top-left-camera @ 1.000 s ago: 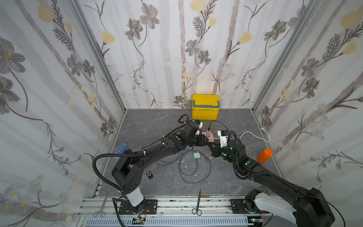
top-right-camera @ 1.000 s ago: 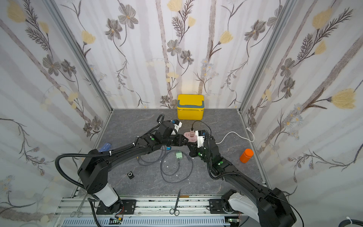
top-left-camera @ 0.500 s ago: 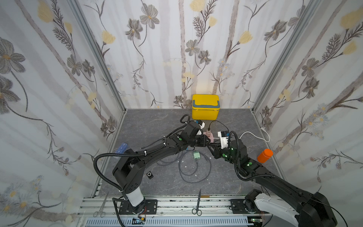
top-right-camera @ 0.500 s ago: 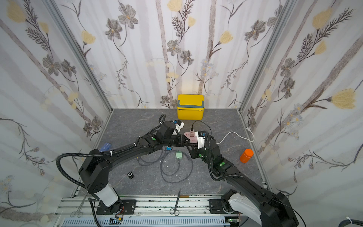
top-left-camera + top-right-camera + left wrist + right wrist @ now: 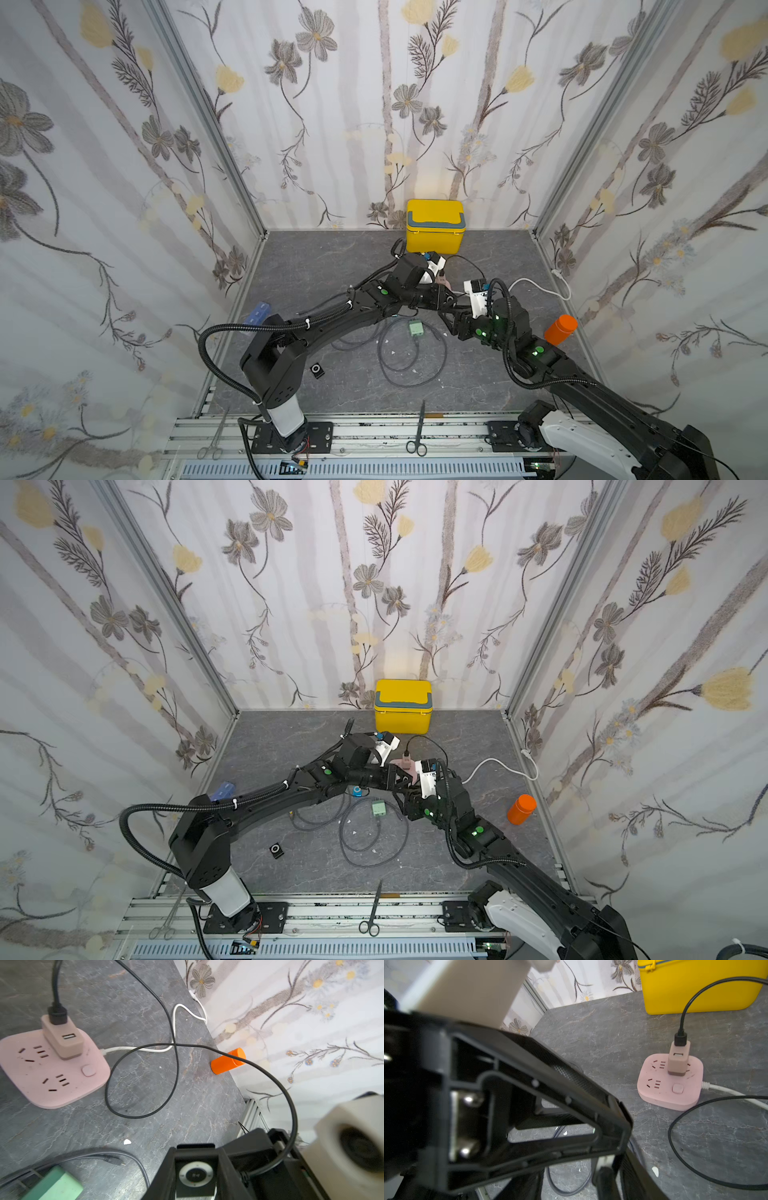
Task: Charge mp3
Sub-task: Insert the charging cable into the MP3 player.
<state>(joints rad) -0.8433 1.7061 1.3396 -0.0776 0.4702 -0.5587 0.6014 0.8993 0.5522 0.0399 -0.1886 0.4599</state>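
Grey tabletop (image 5: 311, 266) — right gripper (image 5: 448, 312) newly spread; left gripper (image 5: 196, 1150) pinches mp3 (image 5: 195, 1176).

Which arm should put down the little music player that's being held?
Left, probably. The left gripper clamps the mp3 player, with the black cable reaching it. The right gripper only sits close beside.

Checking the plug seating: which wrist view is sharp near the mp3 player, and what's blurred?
Left wrist view: mp3 player in the left tool fairly sharp, green adapter and white camera housing blurred. Right wrist view: near black frame soft, pink power strip crisp. Both top views: glare above yellow box.
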